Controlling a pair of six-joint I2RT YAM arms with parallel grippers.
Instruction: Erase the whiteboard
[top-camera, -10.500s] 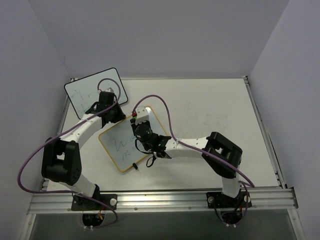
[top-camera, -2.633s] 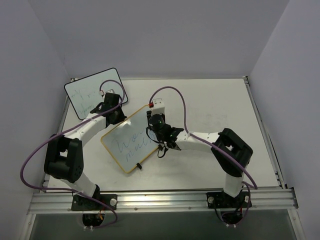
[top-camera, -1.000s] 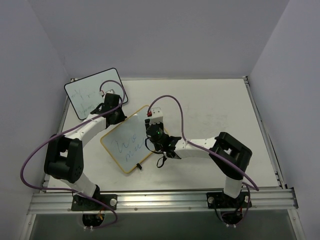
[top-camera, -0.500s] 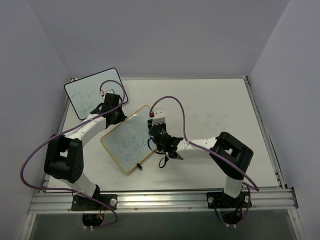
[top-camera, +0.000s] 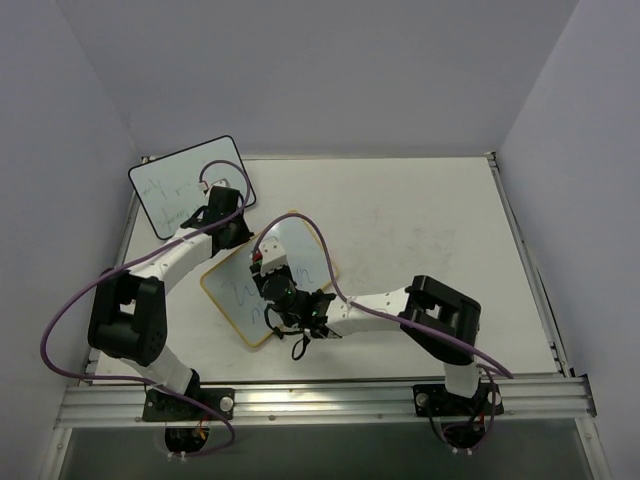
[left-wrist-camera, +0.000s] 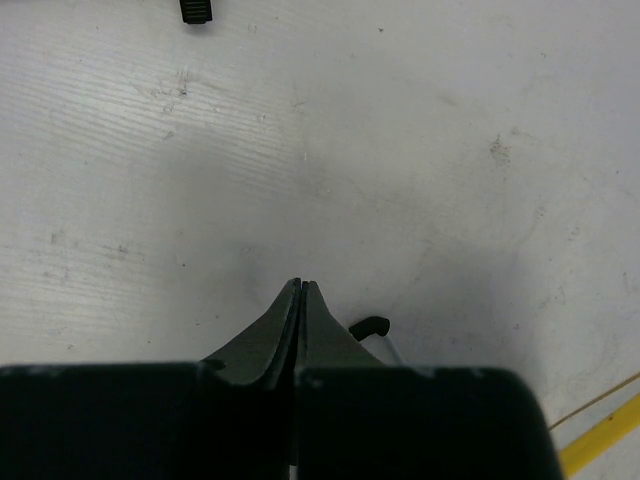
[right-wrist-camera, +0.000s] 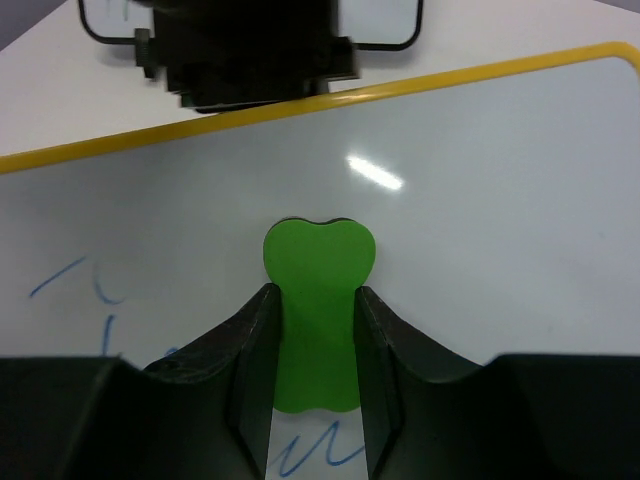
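Observation:
The whiteboard (top-camera: 300, 255) with the yellow frame lies slanted on the table's left half. Blue writing (top-camera: 235, 295) remains on its left part, and some strokes on its right part. My right gripper (top-camera: 265, 285) is over the board's middle, shut on a green eraser (right-wrist-camera: 318, 300) pressed flat to the whiteboard (right-wrist-camera: 480, 200). Blue strokes (right-wrist-camera: 310, 455) show just behind and left of the eraser. My left gripper (top-camera: 233, 235) is shut with nothing in it, its tips (left-wrist-camera: 300, 287) above the table just beyond the board's far edge. The yellow frame (left-wrist-camera: 600, 440) shows at that view's corner.
A second, black-framed whiteboard (top-camera: 185, 185) leans at the back left, behind the left arm. A small black clip foot (left-wrist-camera: 368, 327) lies beside the left fingers. Purple cables loop over both arms. The metal rail (top-camera: 320, 400) runs along the near edge.
My right gripper has slid with the eraser from the board's right edge leftward to its middle. Writing still remains under its path. The left arm has stayed put.

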